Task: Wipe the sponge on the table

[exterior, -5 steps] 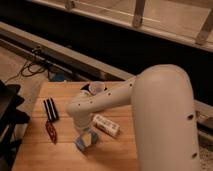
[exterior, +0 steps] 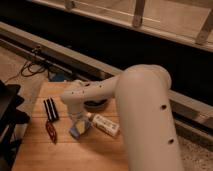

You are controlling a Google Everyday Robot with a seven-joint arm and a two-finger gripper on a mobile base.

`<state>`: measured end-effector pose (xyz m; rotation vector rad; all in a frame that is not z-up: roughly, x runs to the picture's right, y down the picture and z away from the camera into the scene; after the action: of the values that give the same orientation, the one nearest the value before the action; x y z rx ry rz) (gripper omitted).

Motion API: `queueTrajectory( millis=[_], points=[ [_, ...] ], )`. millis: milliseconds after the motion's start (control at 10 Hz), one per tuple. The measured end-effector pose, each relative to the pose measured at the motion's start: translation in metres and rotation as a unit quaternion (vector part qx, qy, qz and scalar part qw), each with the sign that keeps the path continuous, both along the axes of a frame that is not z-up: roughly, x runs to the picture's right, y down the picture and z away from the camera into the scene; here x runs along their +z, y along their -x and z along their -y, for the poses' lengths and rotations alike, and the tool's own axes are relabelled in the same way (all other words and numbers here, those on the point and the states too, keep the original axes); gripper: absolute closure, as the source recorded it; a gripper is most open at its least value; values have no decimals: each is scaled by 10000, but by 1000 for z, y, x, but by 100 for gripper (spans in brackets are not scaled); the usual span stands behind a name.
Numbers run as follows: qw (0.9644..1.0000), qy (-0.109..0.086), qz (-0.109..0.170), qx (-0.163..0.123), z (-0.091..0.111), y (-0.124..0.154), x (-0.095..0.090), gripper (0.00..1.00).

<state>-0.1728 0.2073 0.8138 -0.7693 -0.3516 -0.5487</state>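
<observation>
The sponge, light blue with a yellow face, lies on the light brown wooden table near its middle. My gripper hangs from the white arm straight down onto the sponge, at the arm's white wrist end. The sponge's upper part is hidden by the gripper.
A white bottle with a narrow cap lies just right of the sponge. A red-and-black flat tool lies to the left. A dark bowl sits behind, under the arm. A black chair stands by the table's left edge. Cables run over the floor behind.
The arm and gripper have shifted slightly; the sponge stays under the gripper and has moved back and to the left with it.
</observation>
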Motion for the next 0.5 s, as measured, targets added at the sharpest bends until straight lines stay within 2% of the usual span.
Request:
queueTrajectory(
  millis=[100,200,500],
  points=[
    [9999,-6,117,-89,-2,12,-3,94],
    [9990,15,325,-304,-14,32,-14,94],
    [9967,132,608,-530,-56,55,-49,94]
  ],
)
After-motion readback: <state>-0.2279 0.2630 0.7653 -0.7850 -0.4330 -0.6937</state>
